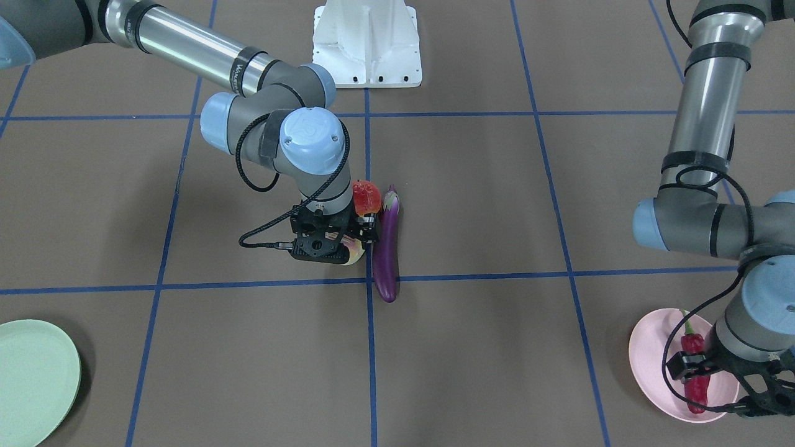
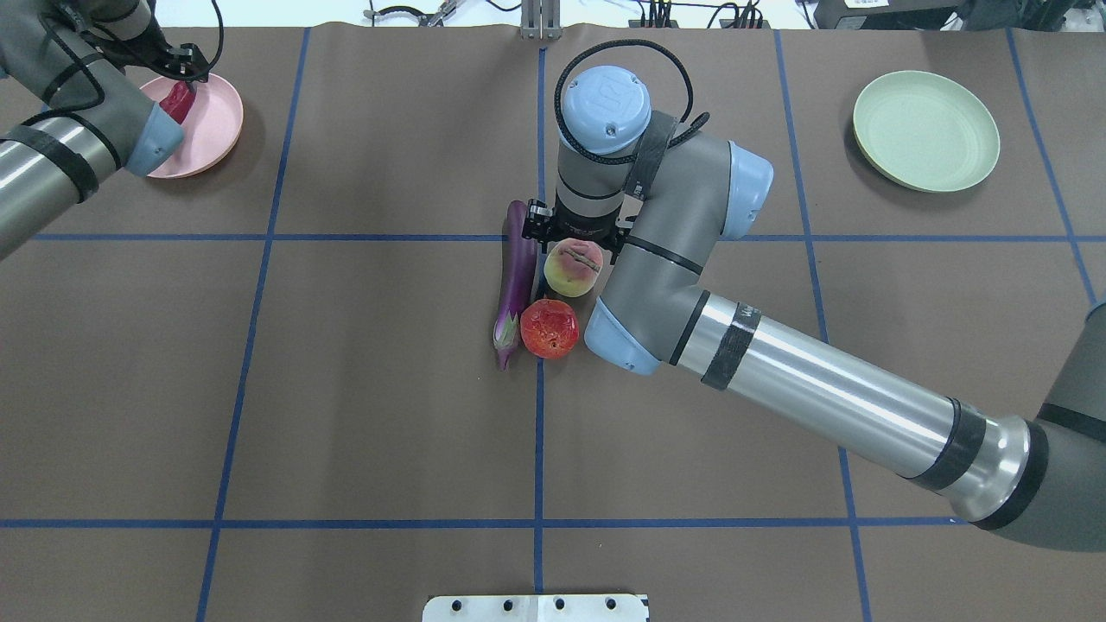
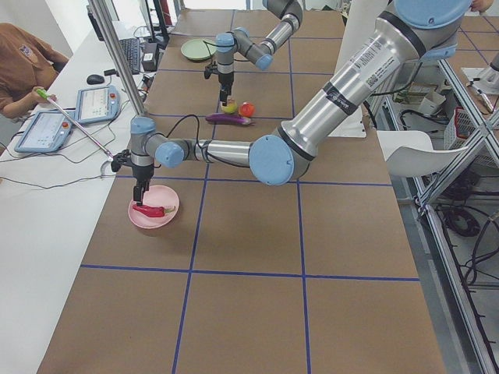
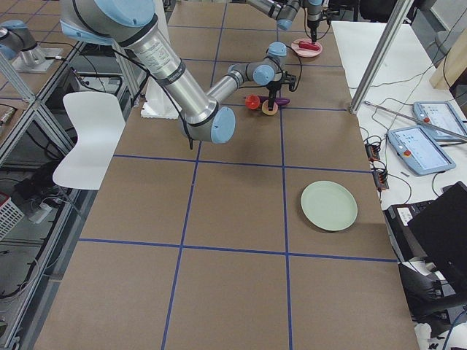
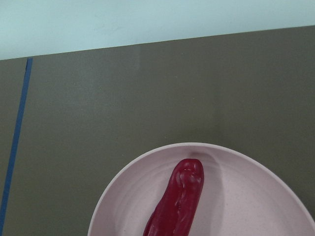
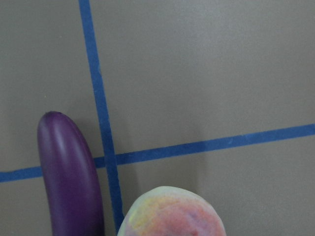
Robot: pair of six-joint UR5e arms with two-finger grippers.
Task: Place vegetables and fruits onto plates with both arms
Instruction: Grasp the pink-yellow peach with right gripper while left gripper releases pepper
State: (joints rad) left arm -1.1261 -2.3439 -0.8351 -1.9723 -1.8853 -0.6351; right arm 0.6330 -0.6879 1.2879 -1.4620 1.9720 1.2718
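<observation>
The red chili pepper lies on the pale pink plate; both also show in the left wrist view, the chili on the plate. My left gripper stands low over the chili, fingers astride it, seemingly open. The peach sits on the table beside the purple eggplant and the red-orange pomegranate. My right gripper hangs open just over the peach, pointing down. The mint green plate is empty, far from both grippers.
The white fixed base stands at the robot's side of the table. Blue tape lines cross the brown table cover. My right arm's long forearm spans the table's right half. Tablets and a seated person are beside the left end.
</observation>
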